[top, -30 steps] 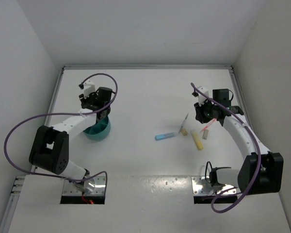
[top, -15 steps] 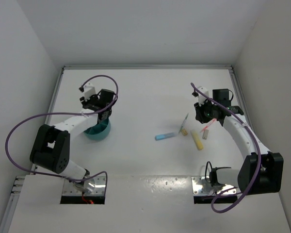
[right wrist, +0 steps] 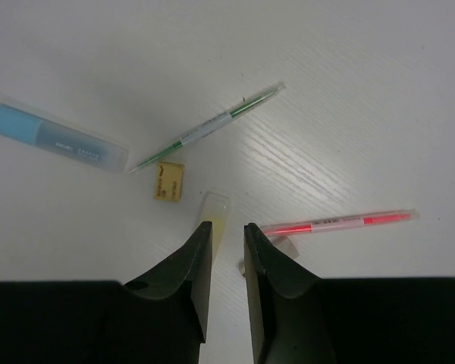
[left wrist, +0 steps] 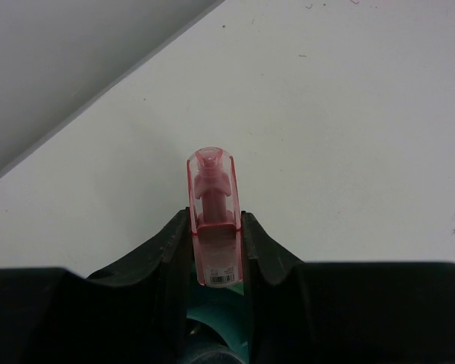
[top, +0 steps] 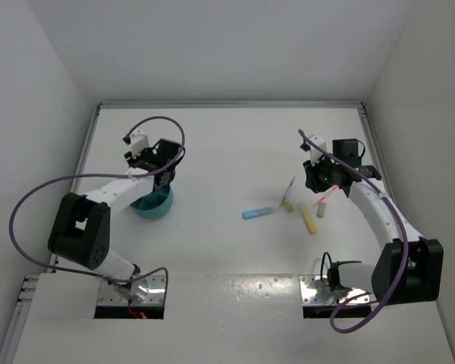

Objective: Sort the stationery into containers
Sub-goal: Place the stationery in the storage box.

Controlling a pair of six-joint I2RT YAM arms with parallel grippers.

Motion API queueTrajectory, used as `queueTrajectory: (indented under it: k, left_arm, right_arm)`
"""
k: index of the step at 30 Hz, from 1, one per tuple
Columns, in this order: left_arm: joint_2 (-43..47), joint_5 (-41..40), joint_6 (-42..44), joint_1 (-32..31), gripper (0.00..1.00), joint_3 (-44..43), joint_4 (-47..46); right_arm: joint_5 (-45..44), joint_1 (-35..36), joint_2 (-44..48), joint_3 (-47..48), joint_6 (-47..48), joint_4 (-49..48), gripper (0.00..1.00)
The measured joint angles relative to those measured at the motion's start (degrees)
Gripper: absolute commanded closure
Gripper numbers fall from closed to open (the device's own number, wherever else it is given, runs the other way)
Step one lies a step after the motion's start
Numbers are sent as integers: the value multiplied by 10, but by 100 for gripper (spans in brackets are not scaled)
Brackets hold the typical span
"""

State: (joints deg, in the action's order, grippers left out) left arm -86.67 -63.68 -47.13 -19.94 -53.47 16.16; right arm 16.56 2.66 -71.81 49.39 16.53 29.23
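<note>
The pink marker (left wrist: 211,186) is a light, stiff plastic barrel with a slick, glossy skin, so you likely need only modest squeeze, and a grip across its flat sides near the middle should stop it from twisting. Right now the left gripper (left wrist: 214,231) clamps it low on the body, with the capped end sticking out past the fingertips, just above the teal holder (top: 153,203), whose rim shows beneath the jaws. Your left arm reaches forward from its base, wrist bent down over the holder's far side. Across the table, well apart, the blue marker (right wrist: 57,140), thin green pen (right wrist: 212,125), thin pink pen (right wrist: 337,222) and yellow marker (right wrist: 214,210) lie flat. The right gripper (right wrist: 227,239) hovers over the yellow marker's end, jaws narrowly parted and holding nothing, forearm stretched forward.
</note>
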Motion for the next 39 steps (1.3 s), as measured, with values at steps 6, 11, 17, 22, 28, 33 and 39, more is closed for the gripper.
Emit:
queueTrajectory:
  k: [6, 11, 17, 22, 28, 33, 39]
  left_arm:
    - [0, 2, -9, 2, 70, -4, 12]
    - [0, 3, -12, 2, 65, -5, 18]
    - [2, 7, -14, 2, 60, -7, 30]
    - [4, 9, -14, 4, 56, -8, 39]
    - [8, 15, -15, 5, 56, -8, 48]
    - [17, 25, -11, 5, 90, -15, 69]
    - [123, 94, 86, -4, 79, -74, 84]
  right_arm:
    - [0, 0, 0, 0, 0, 0, 76]
    - [0, 0, 0, 0, 0, 0, 76]
    - [0, 0, 0, 0, 0, 0, 76]
    - [0, 0, 0, 0, 0, 0, 76]
    - [0, 0, 0, 0, 0, 0, 76]
    - [0, 0, 0, 0, -1, 0, 32]
    - [-1, 0, 3, 0, 5, 0, 29]
